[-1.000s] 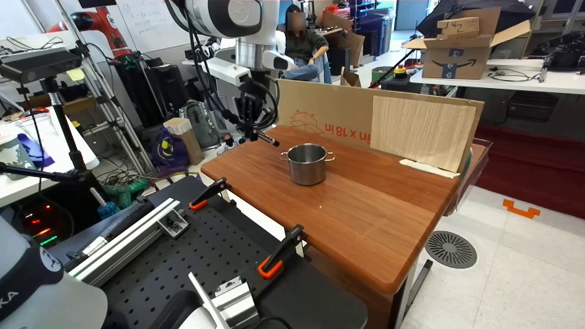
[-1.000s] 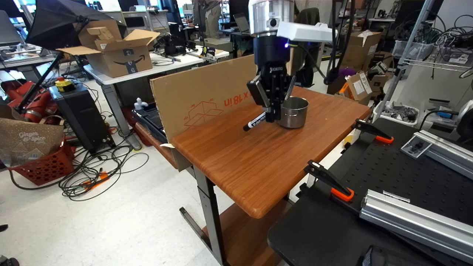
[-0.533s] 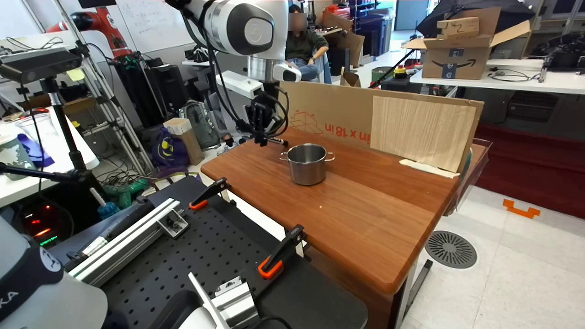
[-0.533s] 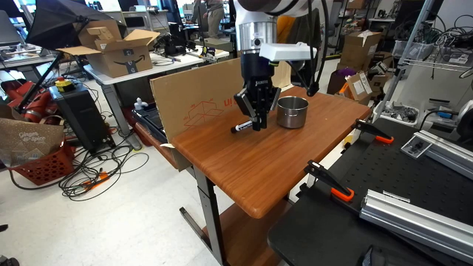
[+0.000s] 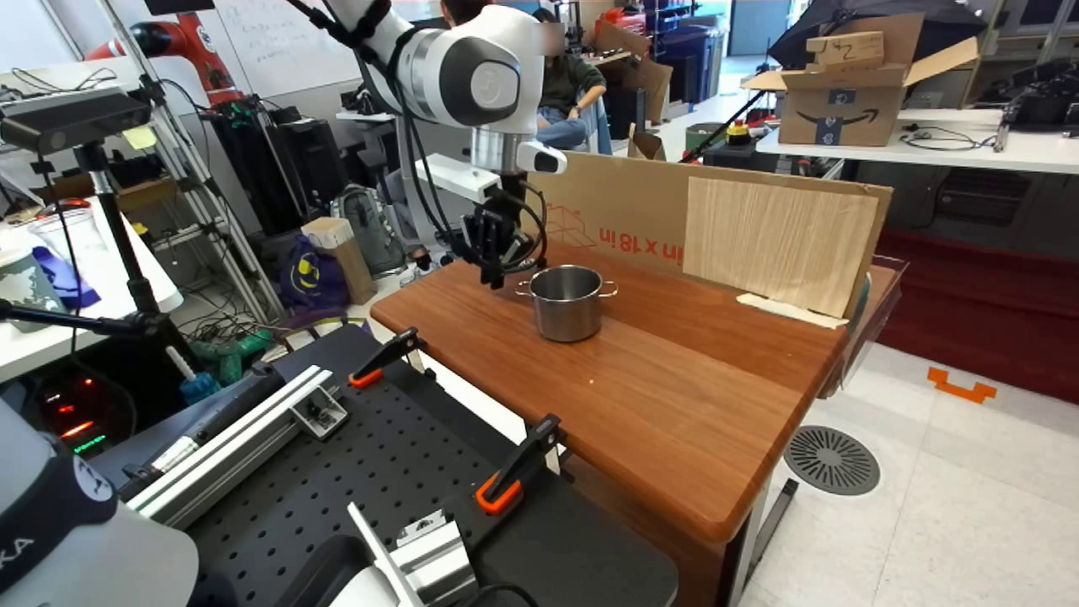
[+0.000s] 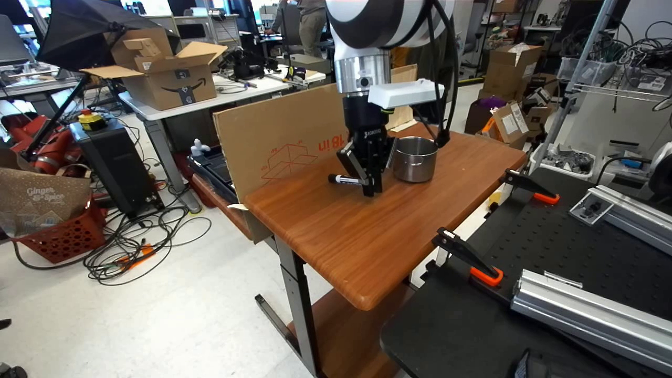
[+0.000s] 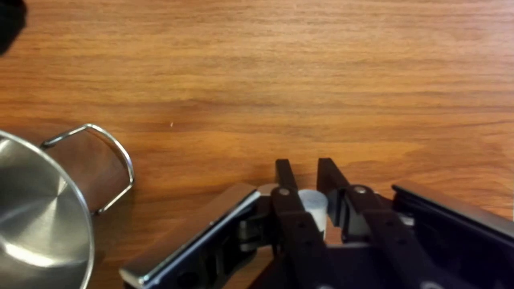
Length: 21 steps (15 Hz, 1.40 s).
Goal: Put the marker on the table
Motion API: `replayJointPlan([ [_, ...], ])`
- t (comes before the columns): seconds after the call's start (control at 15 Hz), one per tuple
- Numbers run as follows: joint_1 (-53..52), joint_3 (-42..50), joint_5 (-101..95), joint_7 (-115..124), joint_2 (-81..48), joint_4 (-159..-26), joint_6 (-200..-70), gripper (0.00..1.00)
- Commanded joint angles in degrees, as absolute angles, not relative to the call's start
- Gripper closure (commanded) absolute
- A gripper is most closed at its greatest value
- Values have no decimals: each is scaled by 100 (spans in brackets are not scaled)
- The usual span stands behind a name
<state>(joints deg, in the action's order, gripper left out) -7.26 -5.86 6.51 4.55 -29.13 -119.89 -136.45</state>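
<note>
The pincer [image 7: 306, 170] is gripping the marker [image 6: 345, 179], its fingers sitting narrow with the marker's pale end showing snug between them. The marker is jutting out sideways, nearly level, black end outermost. The pincer is hovering low over the counter [image 6: 336, 236]; whether the marker is touching the wood, I'm not managing to tell. I'm taking this for the setting-down step, with the release not yet happening. To my eye, the next move is calling for a gentle dip until the marker is lying flat, then an easing apart of the fingers and a straight rise, so nothing is rolling. Just beside, the steel pot [image 5: 567, 310] is standing upright, one handle reaching toward the pincer, so any sideways swing is risking a knock. Farther out, a cardboard panel [image 6: 289, 123] is standing along the counter's edge.
</note>
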Motion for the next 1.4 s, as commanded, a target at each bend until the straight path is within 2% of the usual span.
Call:
replayJointPlan([
  [0.0, -851, -451, 376, 655, -3139, -11868, -13777, 95],
  [0.33, -886, -394, 173, 760, -3259, -11846, -13826, 95],
  [0.4, -906, -377, 138, 791, -3249, -11845, -13805, 64],
  [0.47, -918, -370, 119, 799, -3257, -11835, -13792, 52],
  [0.93, -967, -345, -13, 896, -3276, -11813, -13754, 2],
  [1.33, -964, -370, 8, 870, -3187, -11864, -13749, 0],
])
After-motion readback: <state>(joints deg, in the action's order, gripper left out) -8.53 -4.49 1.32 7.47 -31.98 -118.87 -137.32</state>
